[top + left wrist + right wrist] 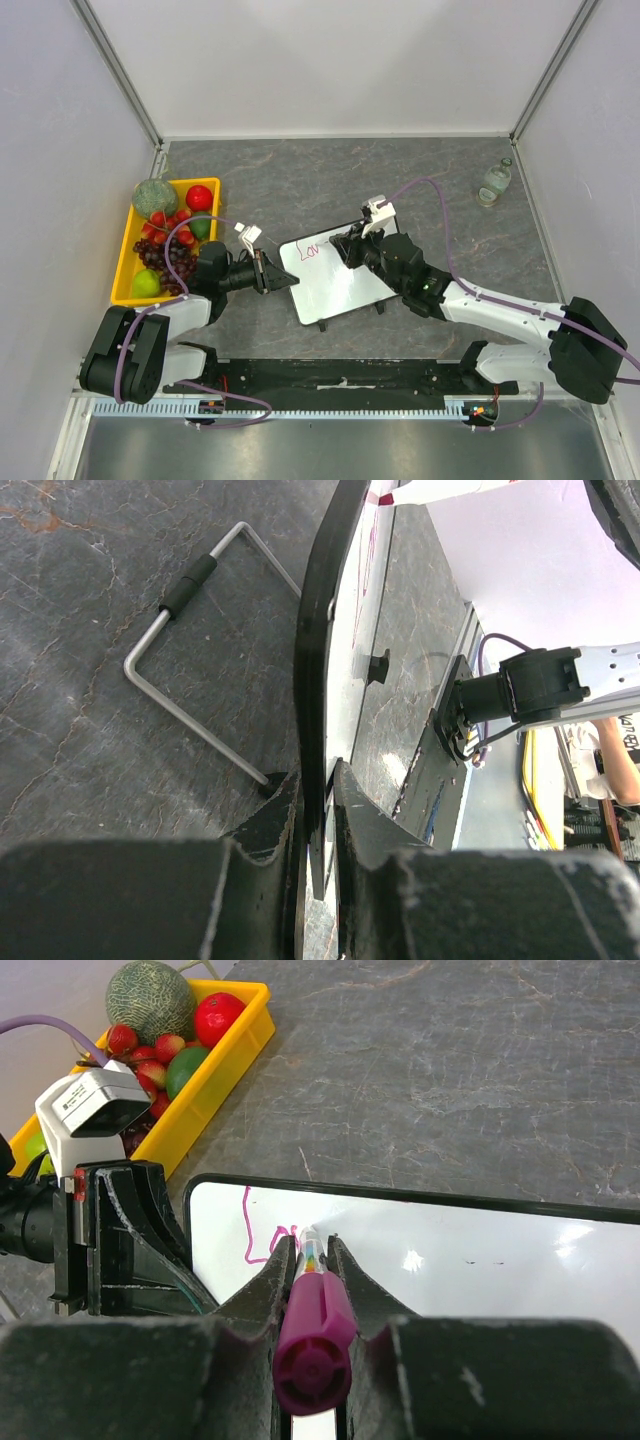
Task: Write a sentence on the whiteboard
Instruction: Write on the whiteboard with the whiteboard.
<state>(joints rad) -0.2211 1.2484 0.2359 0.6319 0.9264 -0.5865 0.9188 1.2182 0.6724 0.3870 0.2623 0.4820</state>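
Right gripper (310, 1250) with marker (312, 1332) over whiteboard (470, 1260)

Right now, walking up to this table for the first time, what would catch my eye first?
The pink writing just begun on the whiteboard at the middle of the table, with the right gripper holding a magenta marker to it. The left gripper pinches the board's left edge. At far left, a yellow tray of fruit adds bright colour.

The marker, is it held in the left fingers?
No, the marker sits between the right fingers, while the left fingers clamp the edge of the whiteboard.
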